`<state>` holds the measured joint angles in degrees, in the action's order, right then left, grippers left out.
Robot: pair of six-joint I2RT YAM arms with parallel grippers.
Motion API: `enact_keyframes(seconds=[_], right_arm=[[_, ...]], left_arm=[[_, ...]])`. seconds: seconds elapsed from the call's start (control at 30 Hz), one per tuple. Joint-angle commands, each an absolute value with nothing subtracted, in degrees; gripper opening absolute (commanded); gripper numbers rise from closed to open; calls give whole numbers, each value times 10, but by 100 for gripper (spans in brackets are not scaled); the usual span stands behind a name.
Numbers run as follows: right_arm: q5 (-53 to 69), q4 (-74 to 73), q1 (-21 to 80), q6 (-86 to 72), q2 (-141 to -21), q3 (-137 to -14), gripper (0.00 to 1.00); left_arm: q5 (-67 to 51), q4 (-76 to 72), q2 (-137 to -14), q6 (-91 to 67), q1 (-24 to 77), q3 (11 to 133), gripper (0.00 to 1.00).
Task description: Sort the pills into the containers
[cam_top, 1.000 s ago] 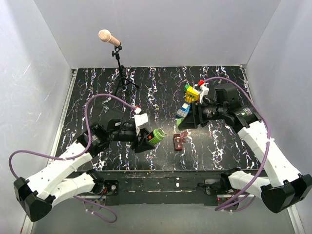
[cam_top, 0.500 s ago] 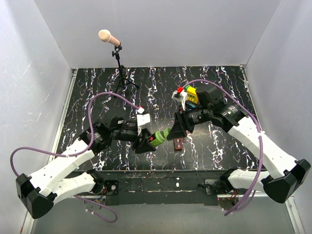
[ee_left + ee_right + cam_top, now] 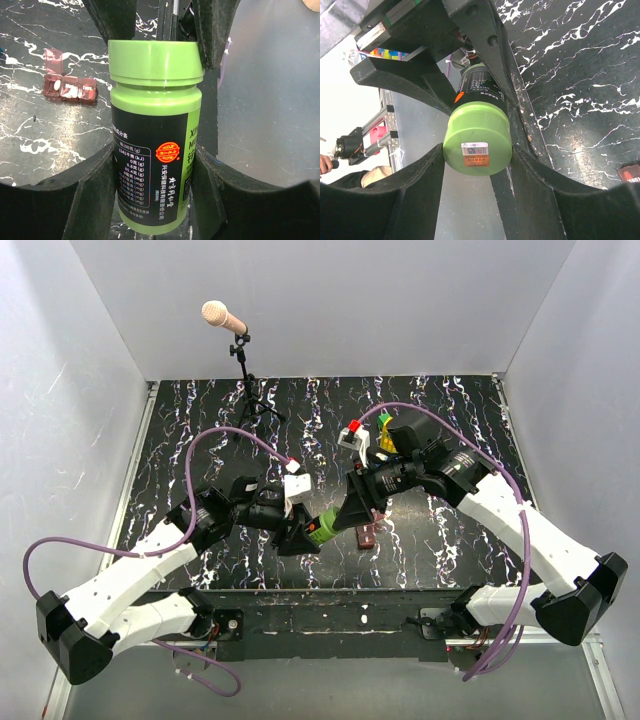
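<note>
The left hand (image 3: 303, 531) is clamped around the body of the green bottle (image 3: 320, 526) and holds it tilted above the tabletop (image 3: 200, 430), near the middle by the near edge. The right hand (image 3: 347, 510) is closed onto the bottle's cap (image 3: 477, 145), with a finger pressed to each side (a small sticker sits on the cap's top). The red-brown box (image 3: 368, 534) lies on the tabletop just right of the bottle. Its flap is open and white pills (image 3: 70, 90) are inside.

I read a microphone (image 3: 216, 315) on a tripod stand (image 3: 250, 400) far-left on the marbled table (image 3: 200, 430); a toy brick stack (image 3: 386, 440) is partly hidden.
</note>
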<state>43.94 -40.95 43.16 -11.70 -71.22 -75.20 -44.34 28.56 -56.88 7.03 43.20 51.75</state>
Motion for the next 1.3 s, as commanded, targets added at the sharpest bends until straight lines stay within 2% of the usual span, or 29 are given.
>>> enact_keyframes(seconds=[0.0,0.23,0.4,0.57,0.77,0.93,1.27], right_arm=[[457,-391,441,-107,-714,-775,31],[460,-380,446,-108,-713,-778,31],[452,-374,450,-113,-710,-778,35],[437,-383,453,-112,-712,-783,46],[370,-368,452,-141,-692,-778,69],[352,-318,452,-186,-667,-762,81],[266,-321,450,-212,-635,-764,88]], left_arm=[[-461,260,-558,70,431,542,0],[-463,235,-552,55,432,534,0],[-463,200,-541,34,431,520,0],[-460,202,-544,34,431,521,0],[-453,207,-544,37,431,518,0],[-447,212,-543,41,432,518,0],[-441,215,-541,45,431,518,0]])
